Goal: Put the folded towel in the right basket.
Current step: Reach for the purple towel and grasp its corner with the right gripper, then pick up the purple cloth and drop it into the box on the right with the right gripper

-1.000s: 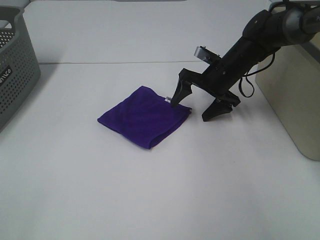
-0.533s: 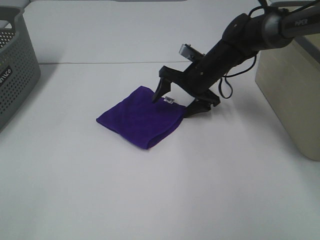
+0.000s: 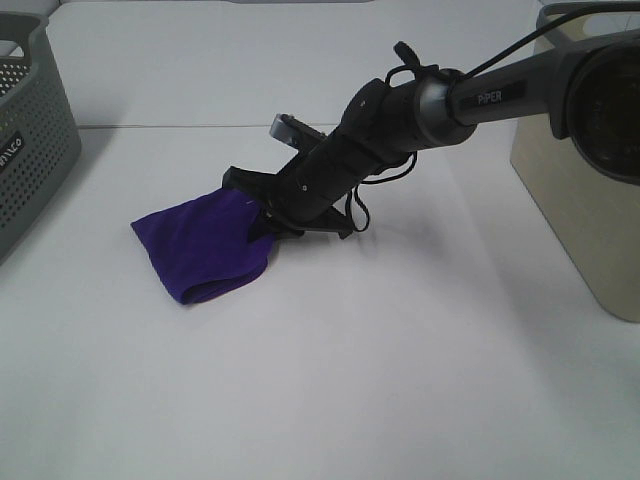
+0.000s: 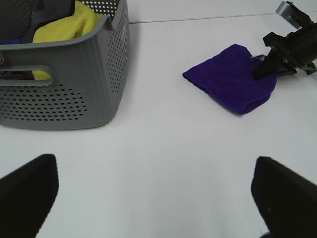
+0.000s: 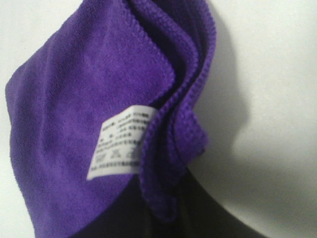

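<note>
Right hand (image 3: 260,213), arm (image 3: 420,100) stretched low leftward, clamped on purple towel (image 3: 200,245) edge; left hand (image 4: 158,196) fingers spread apart

The folded towel (image 3: 205,245) is purple, with a plain plush surface and a small white label (image 5: 121,144). It lies bunched and wrinkled, with one edge pushed up between the jaws of the right gripper (image 3: 265,205) and the rest spreading out in front of them; whether they pinch it I cannot tell. The right basket (image 3: 585,190) is a plain beige box that stands upright well behind the jaws, apart from the towel.
</note>
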Controlling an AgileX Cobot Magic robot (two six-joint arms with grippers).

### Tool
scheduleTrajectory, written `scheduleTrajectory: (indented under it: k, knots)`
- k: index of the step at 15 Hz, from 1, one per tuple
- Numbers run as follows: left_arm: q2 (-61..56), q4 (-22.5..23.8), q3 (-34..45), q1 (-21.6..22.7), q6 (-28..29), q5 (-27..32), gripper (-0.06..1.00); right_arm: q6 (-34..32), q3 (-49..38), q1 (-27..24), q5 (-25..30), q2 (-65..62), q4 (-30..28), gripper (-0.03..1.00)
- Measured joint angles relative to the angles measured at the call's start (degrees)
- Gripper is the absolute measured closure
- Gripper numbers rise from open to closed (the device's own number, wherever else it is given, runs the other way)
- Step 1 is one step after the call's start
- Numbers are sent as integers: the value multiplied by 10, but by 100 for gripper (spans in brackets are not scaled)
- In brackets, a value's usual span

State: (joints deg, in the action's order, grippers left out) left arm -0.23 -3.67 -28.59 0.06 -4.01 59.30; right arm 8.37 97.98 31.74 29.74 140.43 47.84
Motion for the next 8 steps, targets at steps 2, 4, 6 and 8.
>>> scheduleTrajectory:
  k: [2,4,6,8]
  knots:
    - [0,0,0,0,0,0,-5,0,0,2,-4,0,-1,90]
    - [0,0,0,0,0,0,-5,5,0,3,-3,-7,-7,90]
    - [0,0,0,0,0,0,-5,14,-7,3,21,-25,-33,90]
    - [0,0,0,0,0,0,-5,15,-17,3,60,-60,-60,90]
